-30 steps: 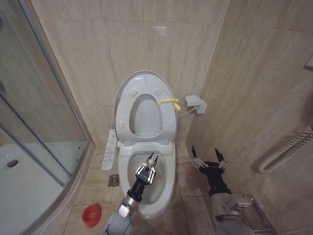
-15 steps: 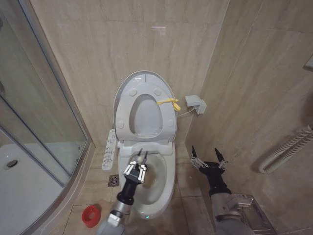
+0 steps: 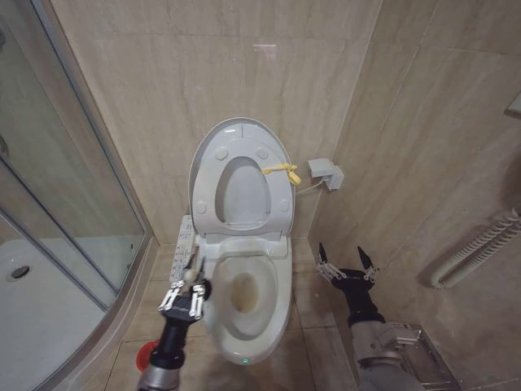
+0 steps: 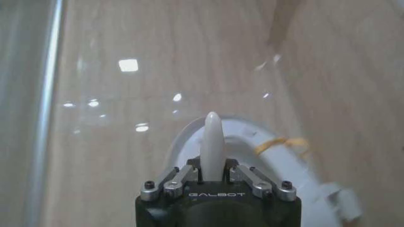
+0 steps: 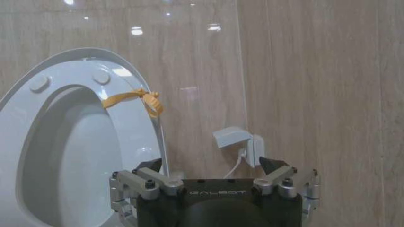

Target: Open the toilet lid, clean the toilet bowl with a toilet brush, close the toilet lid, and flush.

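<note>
The toilet brush (image 4: pixel 212 142) is clamped by its white handle between the fingers of the left gripper (image 3: pixel 184 298), handle tip pointing up. This gripper is positioned beside the left rim of the toilet bowl (image 3: pixel 269 314), near the button-panel arm (image 3: pixel 184 248), above the floor. The red base holder (image 3: pixel 148 355) stands on the floor tiles, partly hidden by the left arm. The toilet lid (image 3: pixel 242 130) is raised upright against the wall with the seat ring (image 3: pixel 281 195) leaning on it; a yellow tie (image 3: pixel 281 170) hangs at its right edge. The right gripper (image 3: pixel 346 262) hovers right of the bowl, fingers spread wide, empty. A wall socket (image 3: pixel 326 172) sits right of the lid. The gripper housing reads "GALBOT" (image 4: pixel 216 194).
</note>
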